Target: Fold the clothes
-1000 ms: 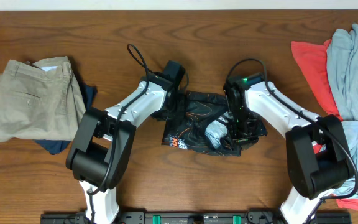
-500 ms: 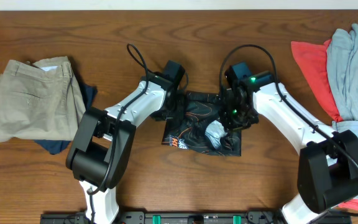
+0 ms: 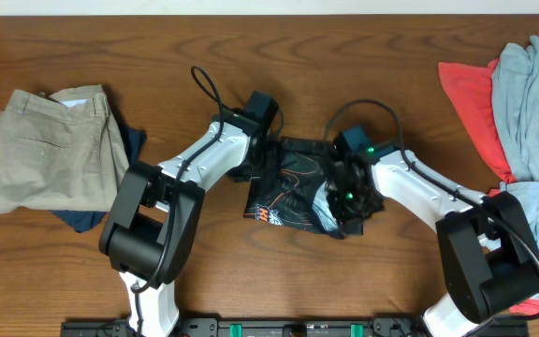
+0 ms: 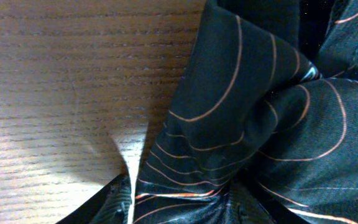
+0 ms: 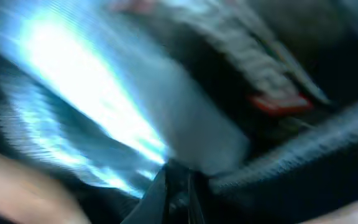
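Observation:
The black jersey point(image 3: 288, 187) with thin orange lines and logos lies bunched at the middle of the wooden table point(image 3: 251, 56). My left gripper point(image 3: 258, 157) is at its upper left edge. In the left wrist view the jaws point(image 4: 179, 211) are part open over a bunch of the jersey point(image 4: 260, 124). My right gripper point(image 3: 346, 198) is low over the jersey's right part. The right wrist view is blurred: the jaws point(image 5: 176, 190) pinch the fabric, whose pale inner side point(image 5: 104, 81) shows above them.
Folded khaki trousers point(image 3: 50, 150) lie on a dark blue garment point(image 3: 134, 140) at the left. A pile of grey-blue clothes point(image 3: 531, 94) and a red garment point(image 3: 466, 89) lies at the right edge.
My right gripper has moved a little left and down. The left arm has not moved.

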`<state>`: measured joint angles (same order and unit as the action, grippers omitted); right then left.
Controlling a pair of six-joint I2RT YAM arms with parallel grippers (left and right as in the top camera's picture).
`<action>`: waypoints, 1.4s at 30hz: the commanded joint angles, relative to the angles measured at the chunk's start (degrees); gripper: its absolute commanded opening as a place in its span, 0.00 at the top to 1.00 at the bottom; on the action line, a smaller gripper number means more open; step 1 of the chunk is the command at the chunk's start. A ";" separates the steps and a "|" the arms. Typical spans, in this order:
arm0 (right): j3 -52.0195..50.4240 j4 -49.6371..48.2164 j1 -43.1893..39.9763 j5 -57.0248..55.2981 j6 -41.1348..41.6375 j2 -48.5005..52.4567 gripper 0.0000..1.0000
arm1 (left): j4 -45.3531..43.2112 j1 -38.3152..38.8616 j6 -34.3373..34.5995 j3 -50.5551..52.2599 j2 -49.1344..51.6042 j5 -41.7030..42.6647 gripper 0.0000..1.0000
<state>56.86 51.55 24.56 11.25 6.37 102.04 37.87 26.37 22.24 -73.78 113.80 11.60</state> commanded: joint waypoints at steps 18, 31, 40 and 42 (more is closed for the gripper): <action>0.46 -2.62 -5.97 -17.90 9.90 -0.15 0.85 | -0.11 -3.96 -2.25 -0.07 -4.72 1.22 0.24; 12.76 -0.13 -6.29 -17.90 7.28 -0.15 0.83 | -0.50 -4.44 -2.29 0.61 -3.93 2.99 0.11; 14.67 2.82 -6.29 -17.88 7.28 -0.15 0.83 | -4.94 -4.39 -9.22 0.87 -0.02 13.70 0.08; 14.67 2.91 -6.29 -17.88 7.28 -0.15 0.83 | -5.99 -4.33 -10.27 0.87 1.05 15.47 0.07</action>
<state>70.57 54.37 18.59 -6.07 14.41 101.93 32.58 21.91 16.10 -73.73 112.55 21.23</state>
